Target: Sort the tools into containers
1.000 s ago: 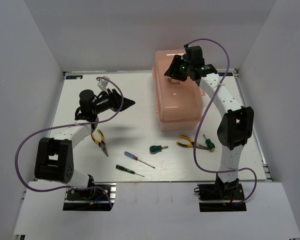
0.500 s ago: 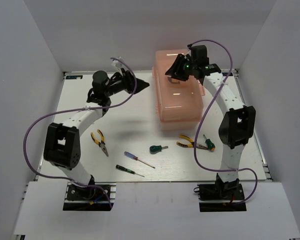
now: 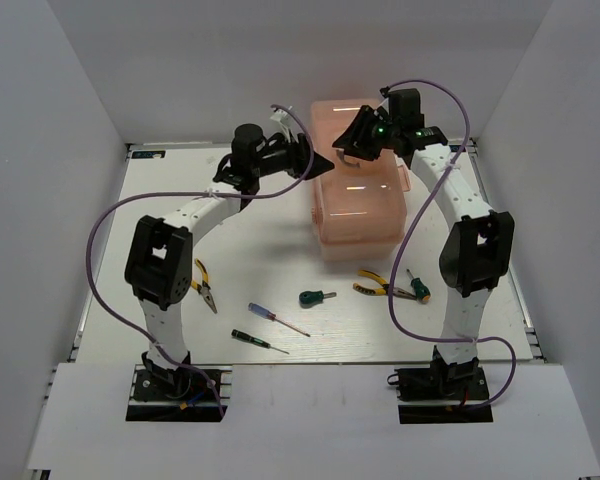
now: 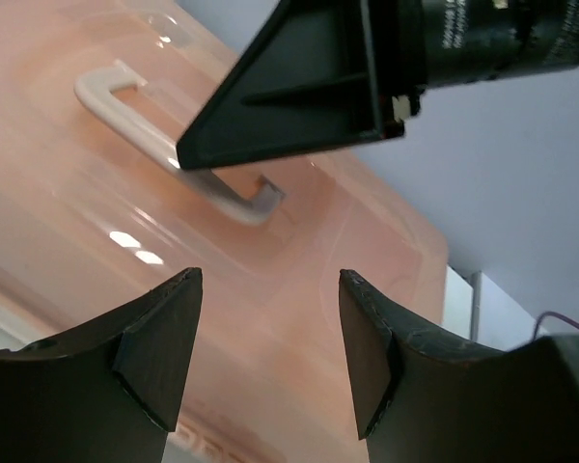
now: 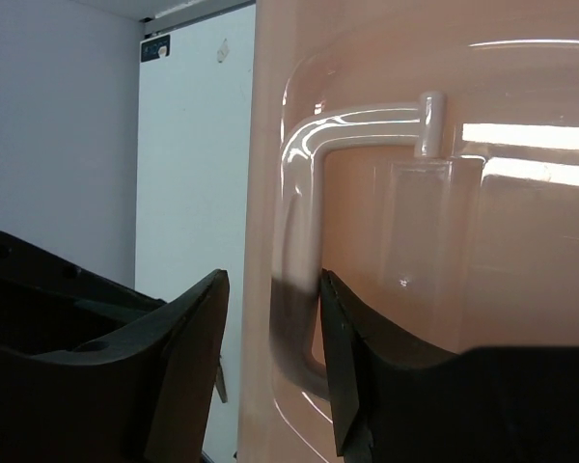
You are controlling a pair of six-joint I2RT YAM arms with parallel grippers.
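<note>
Right gripper (image 5: 272, 280) first: its two black, wedge-shaped fingers (image 5: 188, 357) stand partly apart, and the smooth, glossy white bar of the lid handle (image 5: 297, 203) runs down into the gap between them. There is daylight between the bar and one finger, and the other sits right beside it; whether it touches I cannot tell, so no firm clamp is showing.

Left gripper (image 4: 268, 289) now: matte black fingers (image 4: 159, 352) with angled inner faces, spread well apart and holding nothing. It hovers at the left edge of the toolbox (image 3: 355, 215), looking across the lid at the same U-shaped handle and at the right gripper's pointed black finger above it.

The toolbox is translucent salmon-pink plastic, a rounded-corner rectangle with a shiny lid that throws back bright highlights. It stands at the back of the white table (image 3: 240, 230), a little right of centre, lid shut.

The tools lie loose on the table, near its front edge, some of them close to the box:
- yellow-and-black pliers (image 3: 202, 285) to the left
- a thin purple-handled screwdriver (image 3: 275, 318)
- a thin dark-handled screwdriver (image 3: 258, 341) just in front of it
- a stubby green driver (image 3: 317, 297) in the middle
- a second pair of pliers (image 3: 380, 288), just in front of the box
- another stubby driver (image 3: 417, 287) beside that pair
</note>
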